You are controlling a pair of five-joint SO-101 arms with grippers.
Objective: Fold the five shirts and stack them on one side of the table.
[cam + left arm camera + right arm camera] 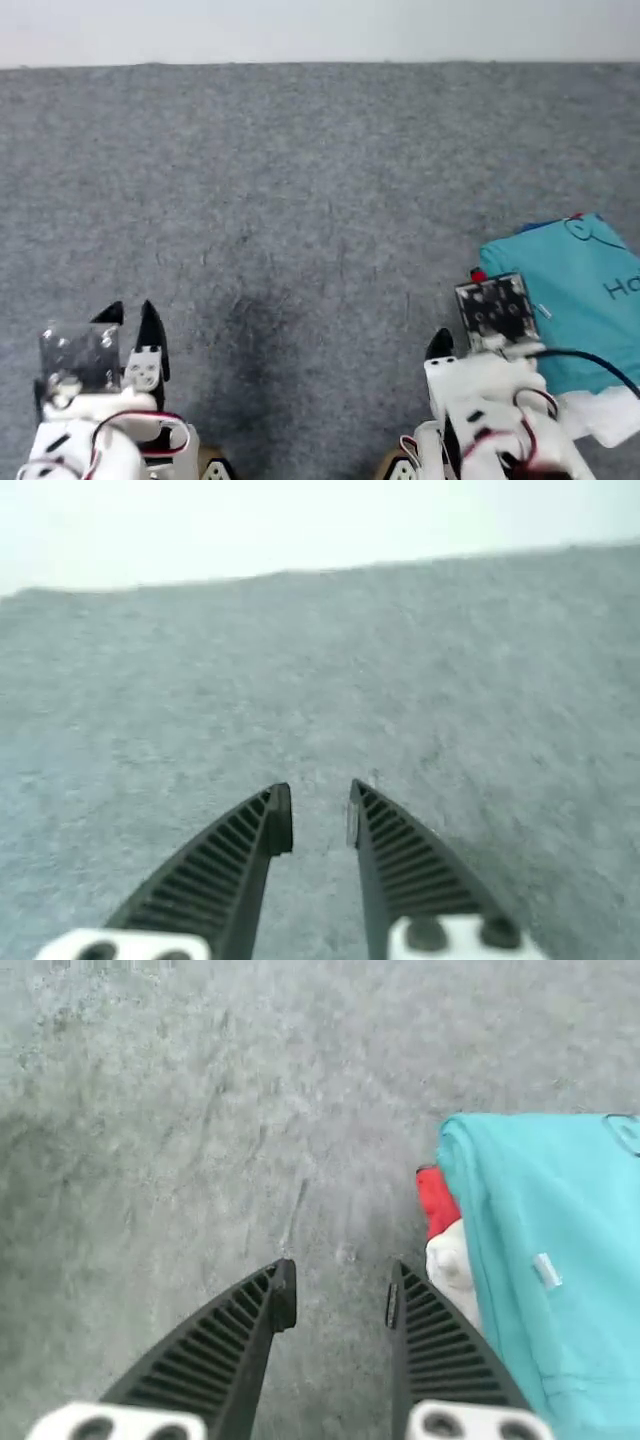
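Because the stack of shirts (575, 310) lies at the right edge of the tabletop (300, 180), toward its near corner, I judge the step in hand to be drawing both arms back from that pile rather than folding. A teal shirt (550, 1260) forms the top layer; a red shirt (435, 1200) and a white shirt (450, 1260) protrude from beneath its inner edge, and I cannot count any further layers. To do this well, I would keep the jaws raised and clear of the protruding red and white folds. I would avoid contact with the top layer, which would probably drag and unfold. Right gripper (340, 1295): parted moderately, holding nothing, just beside the inner edge of the pile; one jaw is close to the white fold, though I cannot tell whether it touches. Left gripper (320, 815): parted by a narrower gap, holding nothing, above bare grey surface near the near left corner, well apart from the shirts.
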